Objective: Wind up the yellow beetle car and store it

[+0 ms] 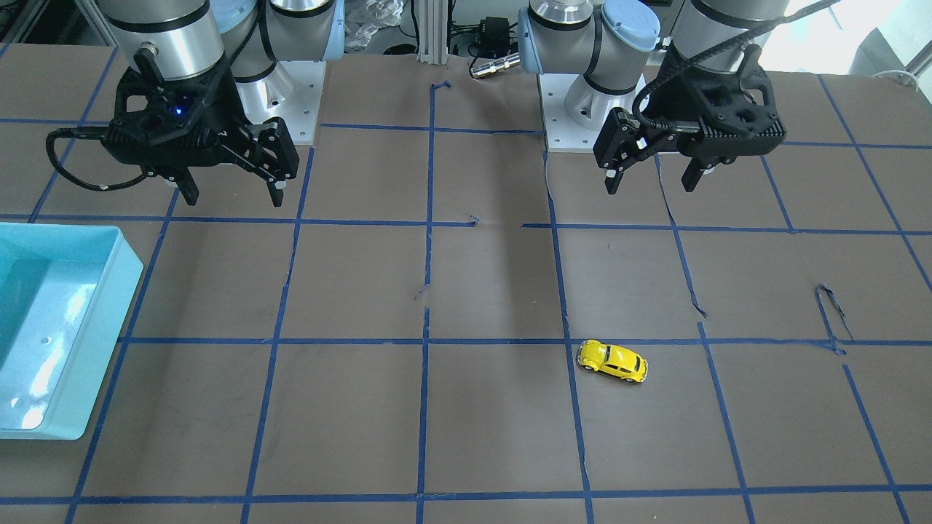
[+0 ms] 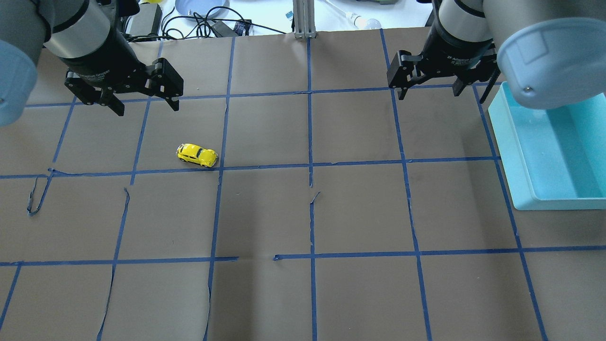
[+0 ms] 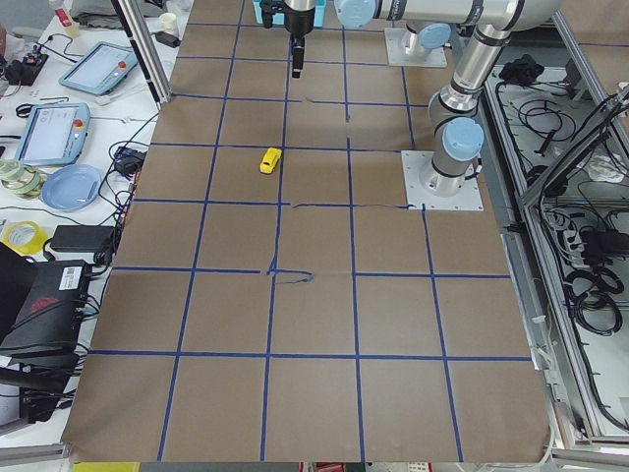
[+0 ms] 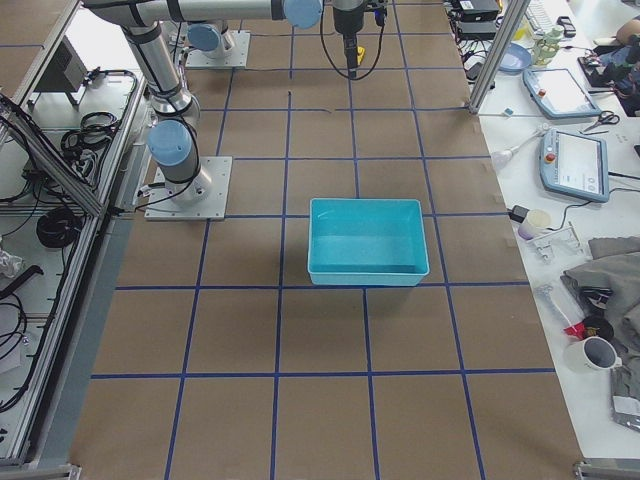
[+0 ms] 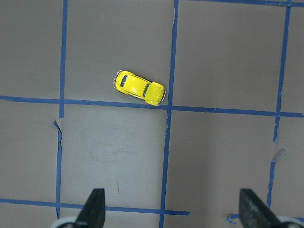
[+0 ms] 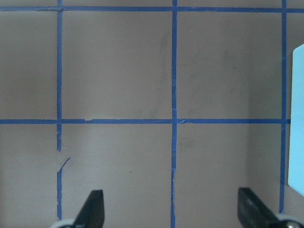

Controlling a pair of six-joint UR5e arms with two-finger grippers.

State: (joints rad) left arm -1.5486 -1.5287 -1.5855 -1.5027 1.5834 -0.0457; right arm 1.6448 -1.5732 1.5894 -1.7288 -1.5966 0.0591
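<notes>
Shows yellow beetle car (image 5: 140,88) past wide-spread left gripper (image 5: 172,194); past wide-spread right gripper (image 6: 170,194), only teal bin (image 6: 299,118) edge. Lies lengthwise nearly along blue tape (image 5: 213,110), nose end unclear.

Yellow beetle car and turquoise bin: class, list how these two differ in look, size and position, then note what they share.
The yellow beetle car is glossy yellow with dark windows; the turquoise bin is one plain colour and open-topped. The car is tiny; the bin is many times larger. The car lies on the left gripper side, the bin on the right gripper side. Both rest on the table, untouched; both grippers' jaws are open.
</notes>
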